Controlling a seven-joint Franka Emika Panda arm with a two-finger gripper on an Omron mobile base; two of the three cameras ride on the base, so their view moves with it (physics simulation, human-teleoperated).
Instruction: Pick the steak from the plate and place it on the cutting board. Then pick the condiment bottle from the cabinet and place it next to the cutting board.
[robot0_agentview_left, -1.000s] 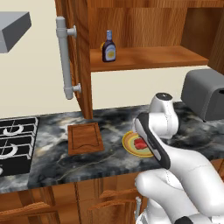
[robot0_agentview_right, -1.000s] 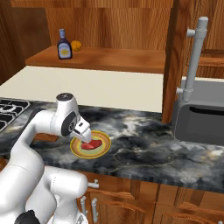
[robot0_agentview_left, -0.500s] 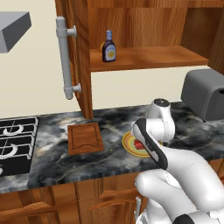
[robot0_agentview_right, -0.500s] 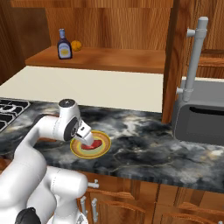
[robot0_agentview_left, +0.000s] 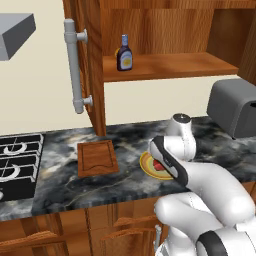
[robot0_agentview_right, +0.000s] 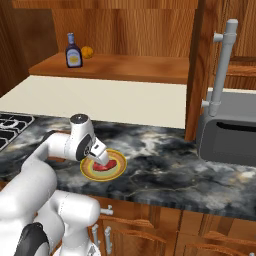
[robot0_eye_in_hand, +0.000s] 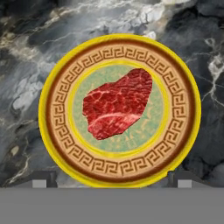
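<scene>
While lowering: end effector (robot0_agentview_right: 106, 163) is nearer the steak (robot0_eye_in_hand: 117, 103) than a second ago.
Fingers: apart, empty.
Plate (robot0_eye_in_hand: 57, 131): unmoved; open surface (robot0_agentview_right: 165, 165) all round.

marble counter (robot0_agentview_left: 125, 187), plate (robot0_agentview_left: 146, 165), cutting board (robot0_agentview_left: 97, 158), toaster (robot0_agentview_left: 234, 107)

Bottle (robot0_agentview_left: 124, 53) label: yellow oval, too small to read.
Plate (robot0_eye_in_hand: 183, 105) rim: a key-pattern band, no letters.
Readable text, brands, numbers, signs: none anywhere I can see.
</scene>
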